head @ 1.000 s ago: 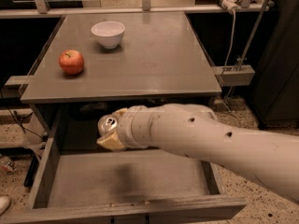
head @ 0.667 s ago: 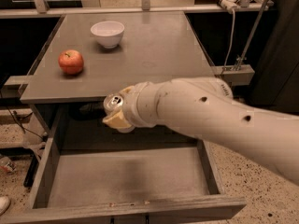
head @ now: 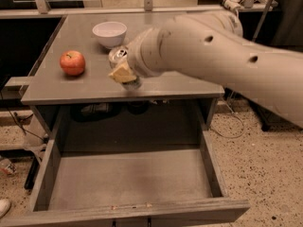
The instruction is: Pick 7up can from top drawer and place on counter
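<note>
**Can's out of the drawer, now hovering at the front edge**

Since a second ago the arm has lifted up and back. The 7up can (head: 118, 56) was down at the mouth of the top drawer (head: 45, 174), and now it's over the bench (head: 165, 86), just inside the front edge and a bit left of the middle. The gripper (head: 125, 71) is clamped around the can's body, with the can tilted so its pull-tab top leans toward the back-left corner. I can't tell if the bottom is touching the surface yet.

How I'd finish this step:
- Straighten the can so it's upright before lowering, or it'll land on its rim and roll.
- Push a little further in from the front edge, because a wobble here drops it straight back into the open drawer.
- Don't drift left or back. The apple (head: 72, 63) sits near the left edge and the bowl (head: 109, 33) is just behind the can.
- Open up only once the base sits flat.

As for branding, nothing is readable. Only the silvery top and the lower end show, and the label is hidden behind the gripper.
</note>
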Available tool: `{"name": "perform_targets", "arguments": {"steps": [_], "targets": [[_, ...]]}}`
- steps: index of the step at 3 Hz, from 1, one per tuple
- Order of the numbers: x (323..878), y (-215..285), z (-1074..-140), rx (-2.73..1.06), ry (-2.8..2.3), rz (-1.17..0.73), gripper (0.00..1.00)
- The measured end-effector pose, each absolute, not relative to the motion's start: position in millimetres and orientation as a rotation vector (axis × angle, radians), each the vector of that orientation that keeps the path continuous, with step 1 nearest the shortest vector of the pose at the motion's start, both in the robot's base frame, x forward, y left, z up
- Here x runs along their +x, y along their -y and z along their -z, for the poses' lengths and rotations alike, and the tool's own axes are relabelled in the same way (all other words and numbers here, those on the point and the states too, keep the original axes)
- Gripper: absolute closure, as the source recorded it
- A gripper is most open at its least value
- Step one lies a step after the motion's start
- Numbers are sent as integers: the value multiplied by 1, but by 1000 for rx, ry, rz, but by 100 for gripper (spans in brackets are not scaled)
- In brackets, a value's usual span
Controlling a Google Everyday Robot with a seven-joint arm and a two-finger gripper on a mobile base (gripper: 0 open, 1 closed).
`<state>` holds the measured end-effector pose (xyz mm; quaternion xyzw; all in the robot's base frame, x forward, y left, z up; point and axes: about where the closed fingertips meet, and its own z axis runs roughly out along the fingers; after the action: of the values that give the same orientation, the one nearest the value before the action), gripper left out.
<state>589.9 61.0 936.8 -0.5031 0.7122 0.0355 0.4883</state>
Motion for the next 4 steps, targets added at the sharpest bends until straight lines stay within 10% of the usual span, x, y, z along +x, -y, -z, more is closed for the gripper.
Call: {"name": "perform_targets", "arguments": {"steps": [4], "targets": [[724,-64,-898,-1103,-1849,-362,100]]}}
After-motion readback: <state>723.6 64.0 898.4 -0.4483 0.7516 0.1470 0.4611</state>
